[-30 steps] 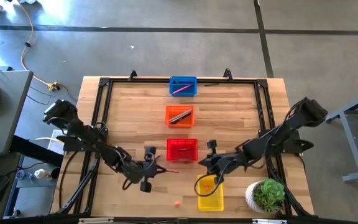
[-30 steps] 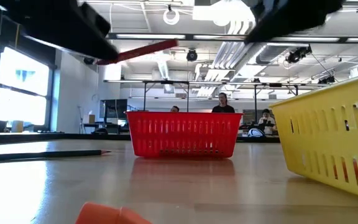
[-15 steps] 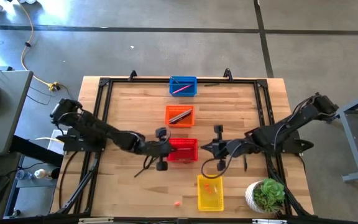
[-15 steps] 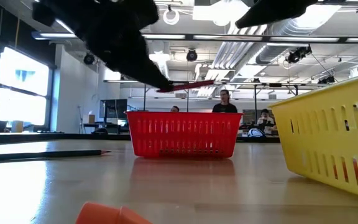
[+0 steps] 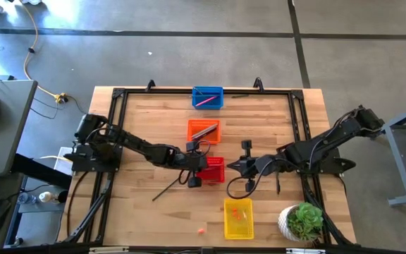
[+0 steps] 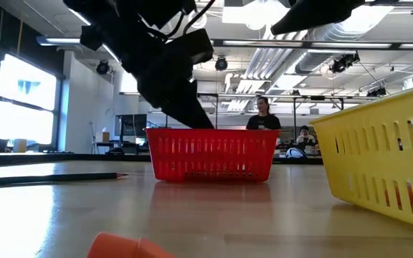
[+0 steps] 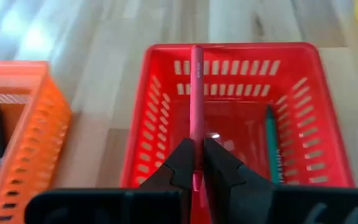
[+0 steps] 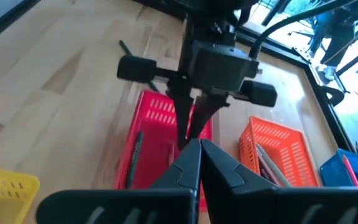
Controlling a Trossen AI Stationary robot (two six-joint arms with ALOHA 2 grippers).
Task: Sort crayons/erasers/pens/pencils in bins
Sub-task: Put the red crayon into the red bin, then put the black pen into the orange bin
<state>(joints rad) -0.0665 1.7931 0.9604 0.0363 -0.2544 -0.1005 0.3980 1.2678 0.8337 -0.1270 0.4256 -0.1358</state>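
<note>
Four bins stand in a row down the table's middle: blue [image 5: 207, 97], orange [image 5: 204, 131], red [image 5: 217, 172] and yellow [image 5: 237, 217]. My left gripper [image 7: 196, 146], shut on a red stick [image 7: 196, 93], reaches in from the table's left over the red bin [image 7: 160, 124]. A green stick [image 7: 270, 143] lies in that bin. My right gripper [image 8: 199, 146] hangs shut and empty just right of the red bin [image 8: 157, 115], facing my left gripper [image 8: 191, 118]. An orange-red eraser [image 5: 201, 230] lies on the table near the front edge. My left gripper pinches the red stick between its two fingers at a spot [image 7: 196, 163] near the stick's near end. The stick runs on forward in line with the fingers, which slant down from the table's left. Its free end [image 7: 196, 53] reaches the red bin's far wall; whether it touches, I cannot tell.
A dark pencil [image 5: 168, 189] lies on the table left of the red bin. The orange bin and the blue bin hold sticks. A potted plant [image 5: 303, 221] stands at the near right corner. A black frame [image 5: 115, 127] runs round the table's edges.
My left gripper has swung toward the table's right with the red stick, from left of the red bin to over it, and has sunk a little toward the bin. My right gripper has drawn up and away from the yellow bin toward the far edge, then kept still.
</note>
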